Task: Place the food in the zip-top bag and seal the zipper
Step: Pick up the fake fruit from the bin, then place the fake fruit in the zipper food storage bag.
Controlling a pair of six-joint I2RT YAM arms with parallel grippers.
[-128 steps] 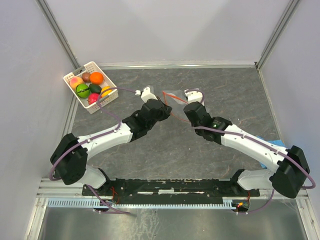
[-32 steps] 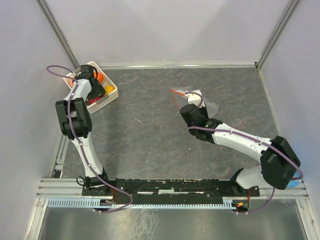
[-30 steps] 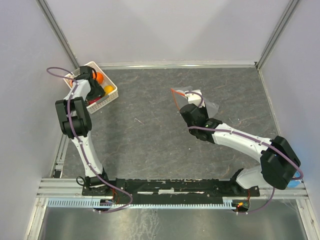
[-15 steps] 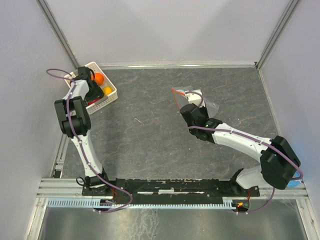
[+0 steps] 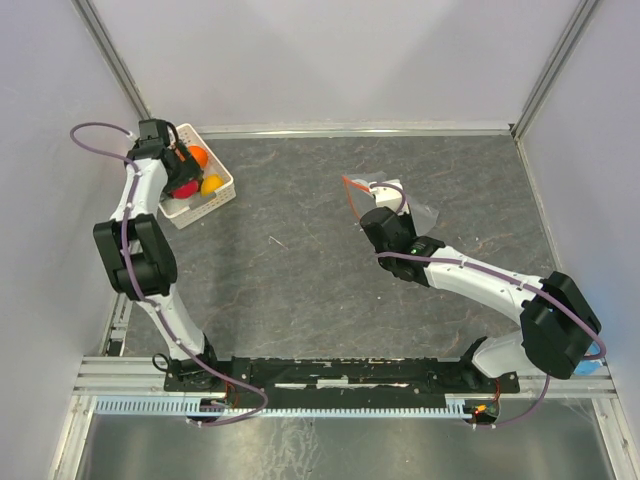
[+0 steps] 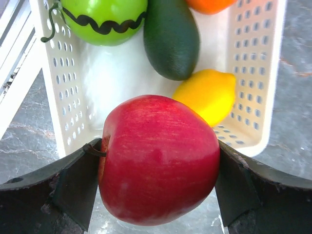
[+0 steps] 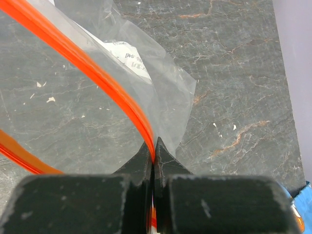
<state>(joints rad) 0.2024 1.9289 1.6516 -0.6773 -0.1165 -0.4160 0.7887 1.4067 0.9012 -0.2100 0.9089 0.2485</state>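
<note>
My left gripper (image 5: pixel 182 178) is shut on a pink-red toy apple (image 6: pixel 158 158) and holds it just above the white perforated basket (image 6: pixel 61 97) at the far left. In the basket lie a lime green fruit (image 6: pixel 105 19), a dark green one (image 6: pixel 170 41), a yellow lemon (image 6: pixel 207 95) and an orange one (image 5: pixel 198 156). My right gripper (image 7: pixel 154 152) is shut on the orange-red zipper (image 7: pixel 105 80) of the clear zip-top bag (image 7: pixel 161 92), holding its mouth open above the table; it also shows in the top view (image 5: pixel 372 198).
The basket (image 5: pixel 215 198) stands at the back left corner by the wall rail. A white printed label (image 7: pixel 129 58) shows through the bag. A blue object (image 5: pixel 598 366) lies at the right edge near the right arm's base.
My left gripper has risen out of the basket with the pink-red apple in it, and the arm has swung a little left. The right arm and bag have not moved.
</note>
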